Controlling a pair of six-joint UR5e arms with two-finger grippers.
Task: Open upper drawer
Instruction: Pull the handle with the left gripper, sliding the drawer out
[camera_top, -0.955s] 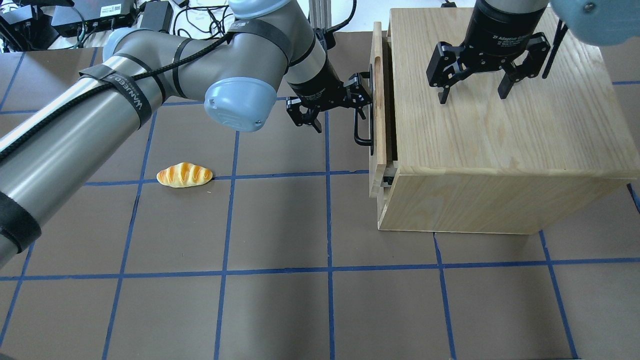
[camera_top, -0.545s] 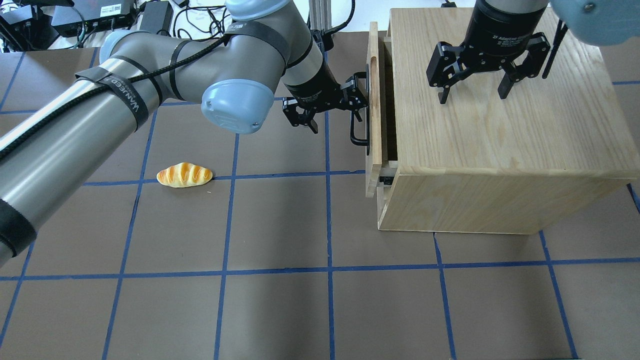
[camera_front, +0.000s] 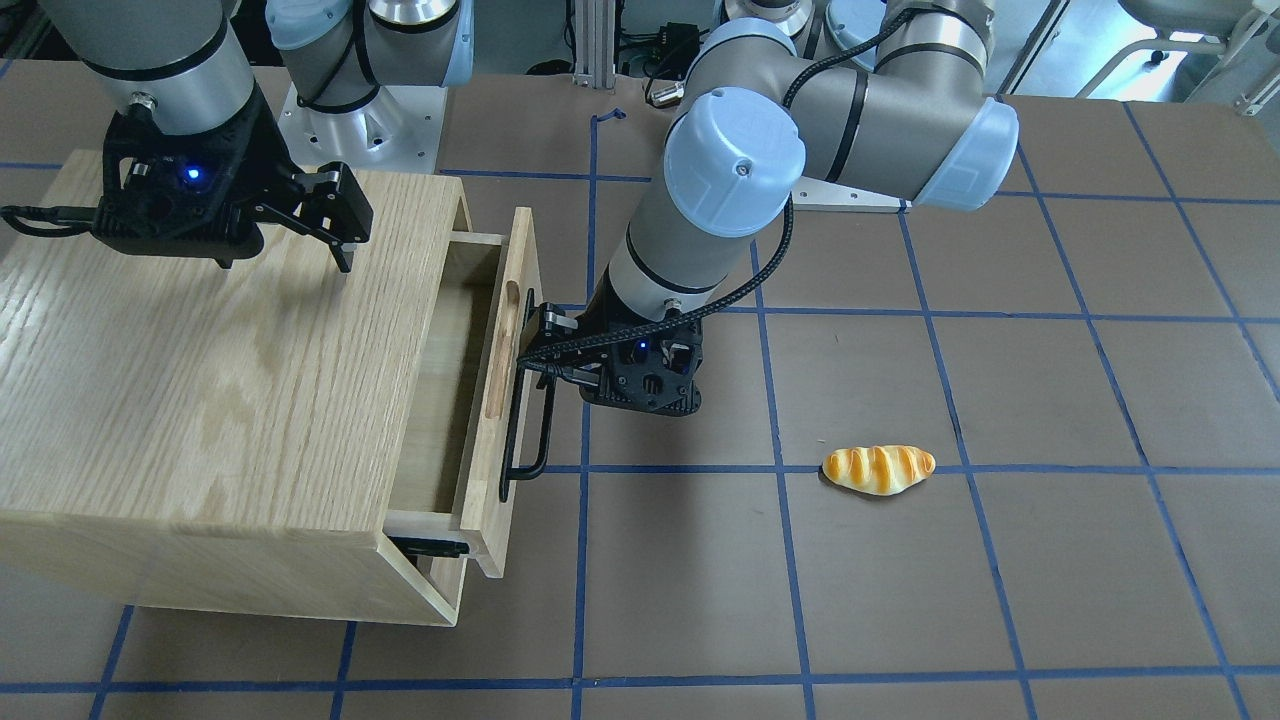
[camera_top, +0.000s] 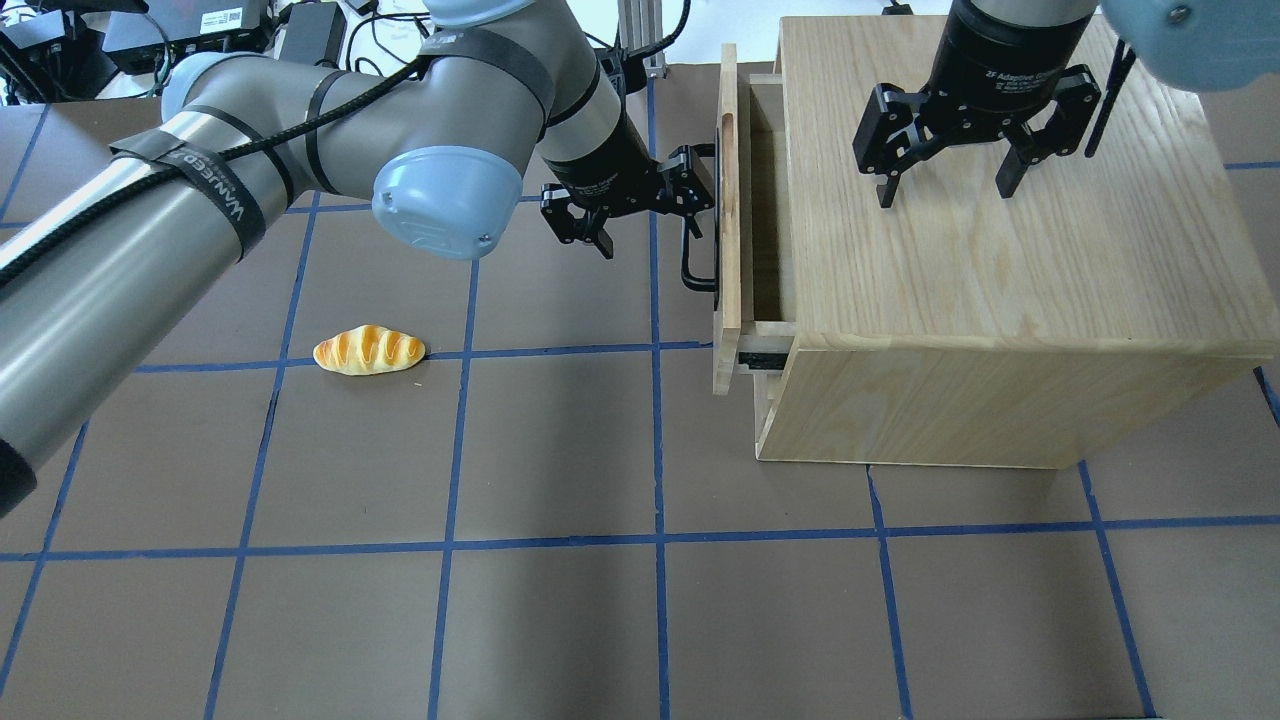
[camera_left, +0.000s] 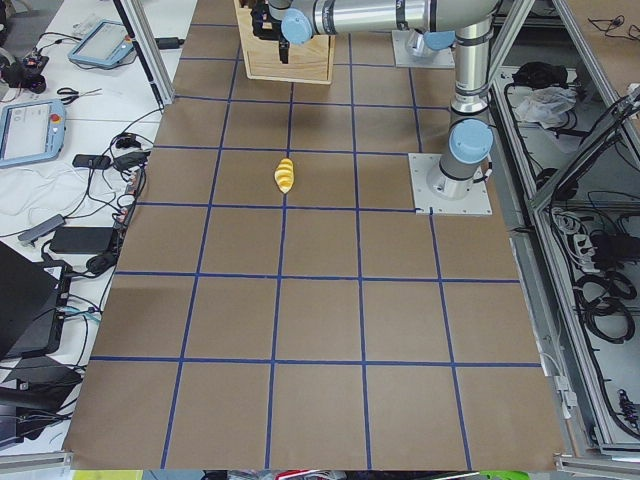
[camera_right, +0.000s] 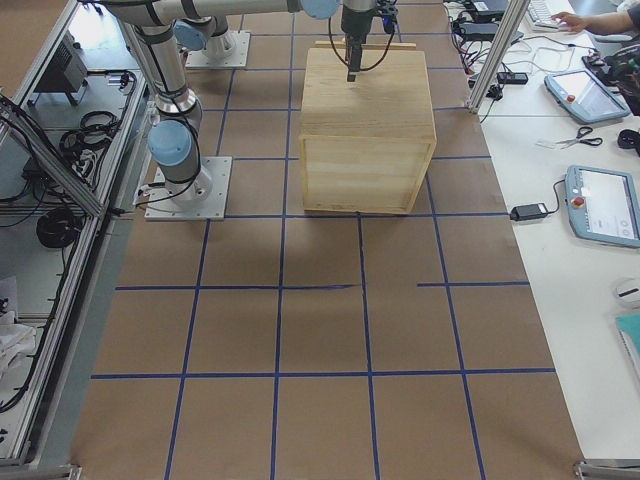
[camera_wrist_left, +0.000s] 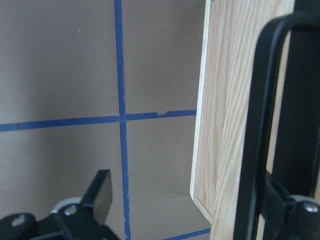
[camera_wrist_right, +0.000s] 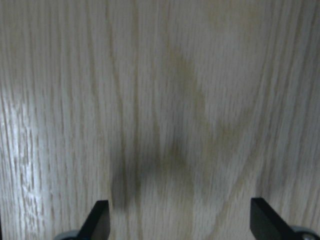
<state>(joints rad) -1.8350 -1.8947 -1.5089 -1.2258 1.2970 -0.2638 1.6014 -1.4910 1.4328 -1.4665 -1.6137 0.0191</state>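
The upper drawer (camera_top: 727, 230) is a light oak box with a black bar handle (camera_top: 690, 250) and stands partly pulled out of the oak cabinet (camera_top: 1000, 280). In the front-facing view, its notched front panel (camera_front: 505, 380) and bare inside show. My left gripper (camera_top: 650, 205) is open. One finger is hooked behind the handle (camera_wrist_left: 255, 125), between the bar and the panel (camera_wrist_left: 230, 125); the other finger is free over the table. My right gripper (camera_top: 947, 195) is open and empty, fingertips down at the cabinet top (camera_wrist_right: 160, 100).
A toy bread roll (camera_top: 369, 350) lies on the brown table, left of the cabinet in the overhead view; it also shows in the front-facing view (camera_front: 878, 469). A black slide rail (camera_front: 430, 547) shows under the drawer's side. Cables and boxes lie beyond the table's far edge.
The drawer has slid further out of the cabinet, to the left in the overhead view. My left gripper moved left with the handle. The right gripper has not moved.
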